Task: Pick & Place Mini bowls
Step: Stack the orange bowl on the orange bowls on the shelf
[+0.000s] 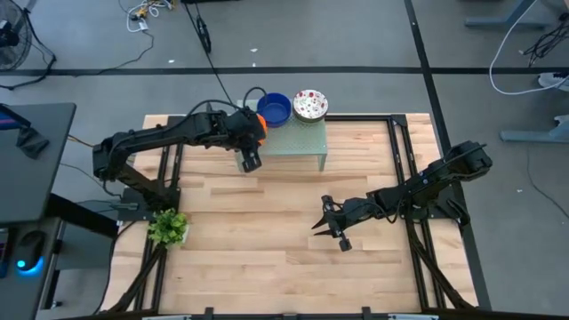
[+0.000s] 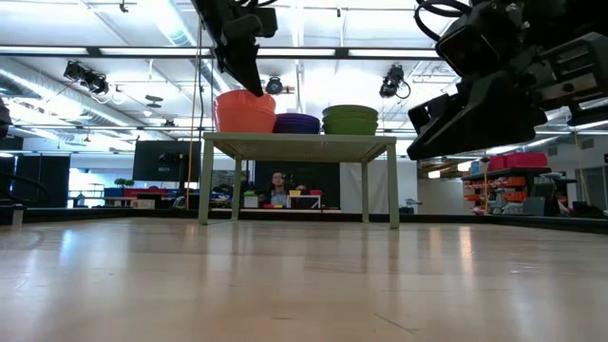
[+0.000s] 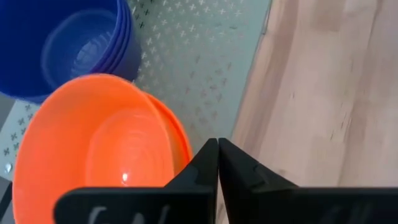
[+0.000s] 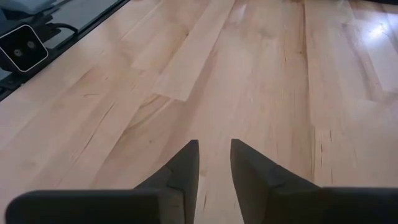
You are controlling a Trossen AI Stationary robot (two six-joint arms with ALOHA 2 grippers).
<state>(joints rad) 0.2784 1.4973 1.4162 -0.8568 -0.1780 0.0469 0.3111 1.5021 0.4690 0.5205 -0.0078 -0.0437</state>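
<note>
The mini bowls stand on the mint-green stand (image 1: 298,142) at the table's far side: orange (image 1: 262,124), dark blue (image 1: 276,109) and white with red speckles (image 1: 310,105). In the low view they sit side by side as orange (image 2: 245,112), blue (image 2: 297,123) and a stack that looks green from the side (image 2: 350,119). My left gripper (image 3: 217,155) is shut and hangs over the stand's near left part, right beside the orange bowl (image 3: 93,149). My right gripper (image 4: 214,155) is open, above bare wood right of the table's middle (image 1: 331,222). My left gripper comes down from above with its shut fingers (image 3: 202,165) next to the orange bowl's rim (image 3: 183,140). Whether they touch it, I cannot tell. The bowl rests on the stand, next to the blue one (image 3: 68,43).
A small leafy plant (image 1: 167,228) stands near the table's left edge. Dark frame rails (image 1: 397,151) run along the table's left and right sides. Bare wood (image 1: 267,240) lies between the stand and the near edge.
</note>
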